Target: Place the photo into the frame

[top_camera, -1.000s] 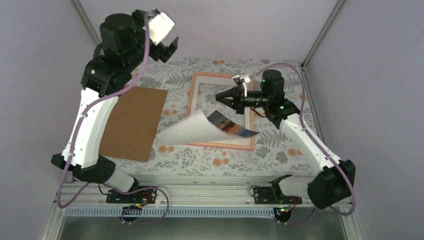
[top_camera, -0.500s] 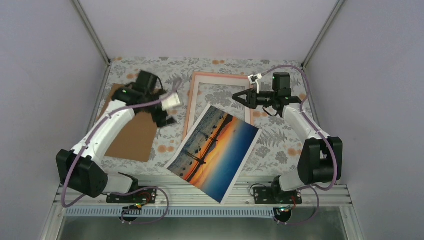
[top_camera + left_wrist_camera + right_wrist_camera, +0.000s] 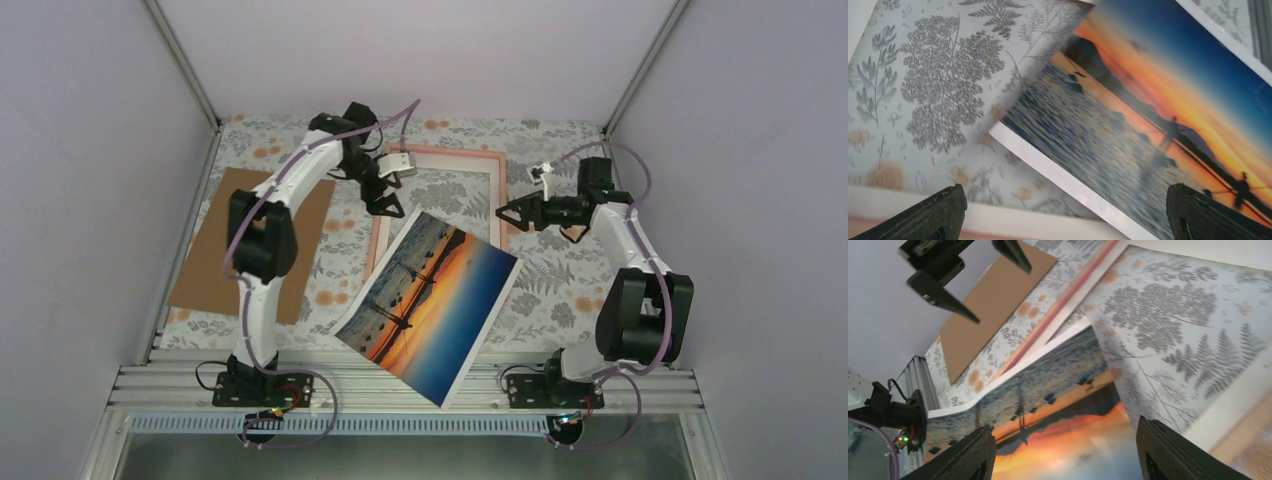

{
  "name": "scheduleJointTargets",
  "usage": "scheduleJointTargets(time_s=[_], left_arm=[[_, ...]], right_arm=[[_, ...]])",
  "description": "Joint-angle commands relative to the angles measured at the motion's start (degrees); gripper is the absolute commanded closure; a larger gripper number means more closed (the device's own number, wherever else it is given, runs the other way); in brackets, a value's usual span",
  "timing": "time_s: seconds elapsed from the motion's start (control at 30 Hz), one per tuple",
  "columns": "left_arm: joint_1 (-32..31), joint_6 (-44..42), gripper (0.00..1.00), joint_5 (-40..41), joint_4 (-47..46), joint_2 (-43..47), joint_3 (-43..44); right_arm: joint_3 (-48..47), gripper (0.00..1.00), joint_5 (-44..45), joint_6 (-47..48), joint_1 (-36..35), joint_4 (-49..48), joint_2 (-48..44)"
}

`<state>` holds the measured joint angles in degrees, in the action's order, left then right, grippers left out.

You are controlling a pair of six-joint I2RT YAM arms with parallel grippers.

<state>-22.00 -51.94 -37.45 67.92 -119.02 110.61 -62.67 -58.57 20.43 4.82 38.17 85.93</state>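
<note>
The overhead view gives the whole layout: the photo (image 3: 430, 300) lies flat and face up, turned askew, its far corner over the lower left part of the pink frame (image 3: 450, 152) and its near corner out on the metal rail (image 3: 400, 385) at the table's front edge. The frame's near side is hidden under it. A sheet of brown cardboard (image 3: 205, 265) lies apart to the left on the flowered cloth (image 3: 560, 290). The left gripper (image 3: 384, 197) hangs over the frame's left side just past the photo's far corner. The right gripper (image 3: 507, 213) hangs at the frame's right side. Only the wrist cameras show the jaws clearly. The left one looks down past two widely spread fingers at the photo's white border and rippled water, nothing between them. The right one shows its own fingers well apart and empty, above the photo's far corner, with the left gripper's black fingers and the cardboard beyond. A second ago the photo was in the air under the right gripper, curled, with its white back showing; half a second ago it already lay as it does now. Since then the right gripper has drawn back rightwards and its jaws have parted, while the left arm has come down from high above the table to the frame.
</note>
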Motion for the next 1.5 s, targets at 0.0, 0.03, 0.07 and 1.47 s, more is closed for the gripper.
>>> scheduleJointTargets(time_s=[0.0,0.03,0.07,1.47], left_arm=[[-0.38,-4.96,0.01,-3.88,9.82,-10.71,13.18],[-0.53,-4.21,0.01,-3.71,9.86,-12.62,15.49],[-0.58,-2.92,0.01,-3.91,9.86,-14.56,18.11],[-2.52,5.45,0.64,-19.06,9.84,-29.06,23.23]], right_arm=[[-1.3,0.29,0.76,9.06,4.01,9.06,0.86],[-0.71,0.29,1.02,9.62,4.76,9.73,0.49],[-0.06,0.29,1.33,9.91,5.5,9.9,0.13],[1.13,0.19,0.87,-0.09,7.55,2.83,-1.9]])
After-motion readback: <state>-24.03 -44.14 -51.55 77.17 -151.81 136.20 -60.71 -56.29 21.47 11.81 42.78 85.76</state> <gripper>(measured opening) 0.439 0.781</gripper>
